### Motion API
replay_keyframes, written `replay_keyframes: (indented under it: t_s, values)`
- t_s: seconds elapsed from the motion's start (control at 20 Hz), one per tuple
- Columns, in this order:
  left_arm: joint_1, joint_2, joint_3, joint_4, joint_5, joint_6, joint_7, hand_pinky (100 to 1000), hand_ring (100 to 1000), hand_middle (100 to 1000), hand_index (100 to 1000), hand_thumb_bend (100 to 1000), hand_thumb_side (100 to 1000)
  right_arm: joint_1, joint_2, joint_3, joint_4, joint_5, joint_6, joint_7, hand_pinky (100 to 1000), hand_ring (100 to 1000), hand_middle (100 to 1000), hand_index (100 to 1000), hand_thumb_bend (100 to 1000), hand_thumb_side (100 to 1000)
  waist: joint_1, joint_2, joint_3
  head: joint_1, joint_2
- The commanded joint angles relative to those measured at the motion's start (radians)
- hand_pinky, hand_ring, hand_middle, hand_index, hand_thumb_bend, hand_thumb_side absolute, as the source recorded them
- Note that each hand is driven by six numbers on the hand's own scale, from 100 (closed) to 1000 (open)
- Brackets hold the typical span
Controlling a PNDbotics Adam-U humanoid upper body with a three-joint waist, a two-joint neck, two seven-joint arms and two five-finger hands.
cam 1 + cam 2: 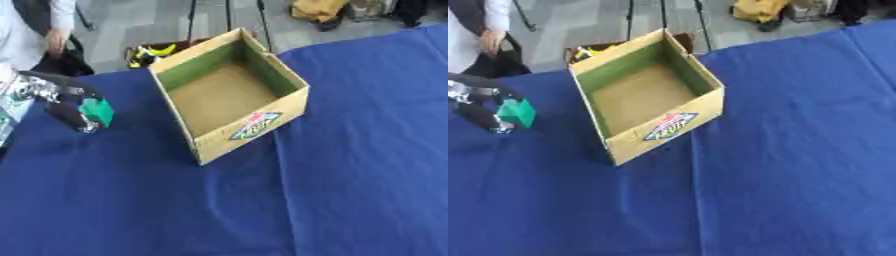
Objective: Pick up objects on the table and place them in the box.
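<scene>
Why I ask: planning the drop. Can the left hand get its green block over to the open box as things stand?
Probably yes. The left hand, curled round the green block, sits left of the box, with only bare blue cloth between, and the box's top is open.

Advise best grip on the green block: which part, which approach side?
The green block is already held in the left robot hand, fingers curled round its left side, above the blue cloth. That seems the sensible hold: pinch across its flat opposite faces, coming from the left, which leaves the right side facing the cardboard box free.
</scene>
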Motion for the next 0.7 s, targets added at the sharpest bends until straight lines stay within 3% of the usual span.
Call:
replay_keyframes:
  t_s: [0.05, 0.7]
  values:
    - [-0.012, 0.041, 0.006, -0.002, -0.02, -0.008, -0.001, 782, 940, 1000, 1000, 259, 563, -0.012, -0.019, -0.014, -0.014, -0.004, -0.001, -0.003, 807, 855, 857, 867, 100, 985, -0.004, -0.017, -0.003, 0.006, -0.016]
    - [-0.031, 0.066, 0.035, -0.066, -0.005, 0.002, -0.001, 778, 928, 1000, 1000, 213, 564, -0.01, -0.023, -0.011, -0.014, -0.013, -0.001, 0.002, 803, 848, 848, 856, 100, 998, -0.005, -0.003, -0.009, 0.005, -0.024]
